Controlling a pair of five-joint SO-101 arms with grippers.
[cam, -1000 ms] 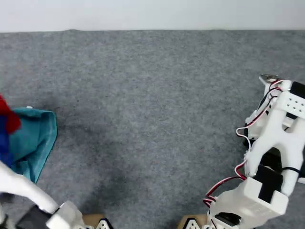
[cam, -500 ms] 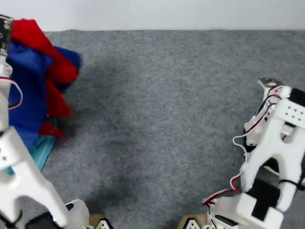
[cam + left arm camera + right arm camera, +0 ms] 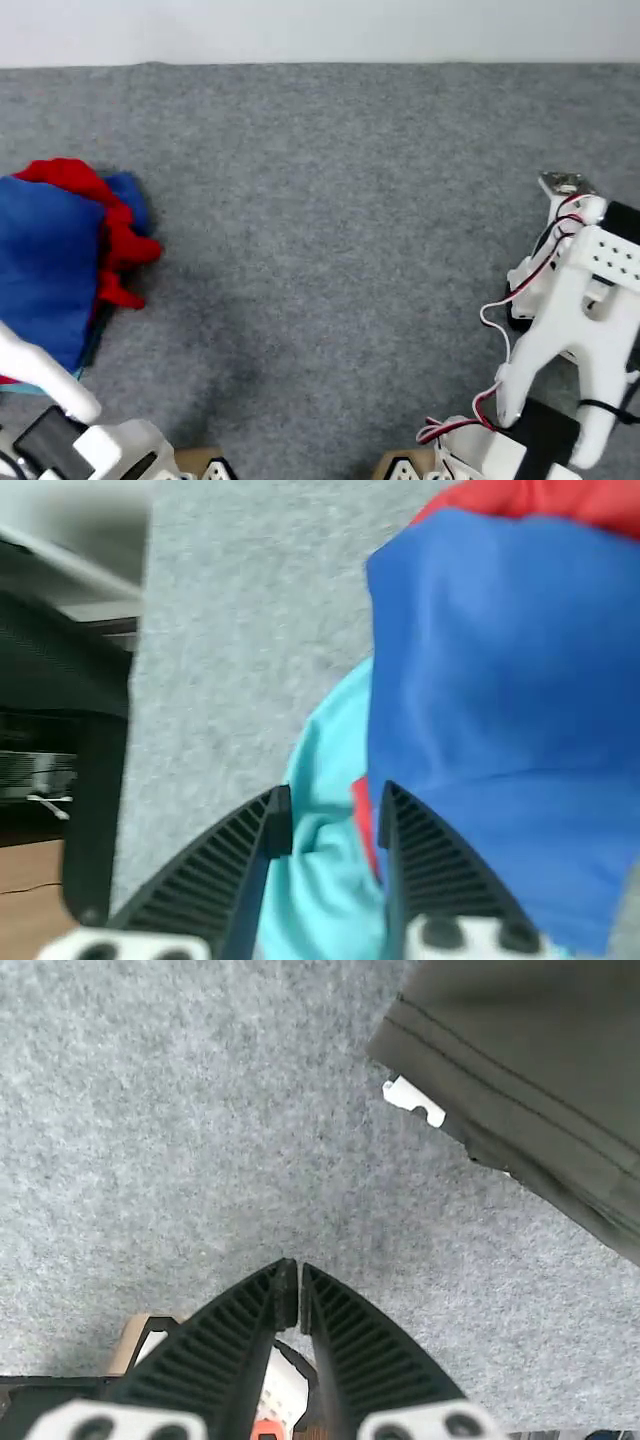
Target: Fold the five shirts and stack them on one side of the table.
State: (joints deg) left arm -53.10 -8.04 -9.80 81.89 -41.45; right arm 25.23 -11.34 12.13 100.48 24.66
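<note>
A soft blue cotton shirt (image 3: 45, 265) is seen lying folded at one side of the grey felt-covered table (image 3: 350, 200). A crumpled red fabric shirt (image 3: 120, 245) pokes out from under the blue shirt, and a light teal shirt (image 3: 325, 750) is spread beneath it. The left gripper (image 3: 335, 815) is held well above the blue shirt's edge, its fingers parted a little, and nothing appears to be gripped. The right gripper (image 3: 299, 1270) is kept well apart from the blue shirt, across the table, with its fingers pressed together on nothing. A dark olive-grey stitched shirt (image 3: 540, 1080) with a small white tag (image 3: 413, 1100) lies far from the blue shirt, on the opposite side.

The dark shirt is judged to be light, limp and apt to sag and drag on the felt. A hold is best taken at the stitched hem or a corner, where a pinched layer can be lifted cleanly.
</note>
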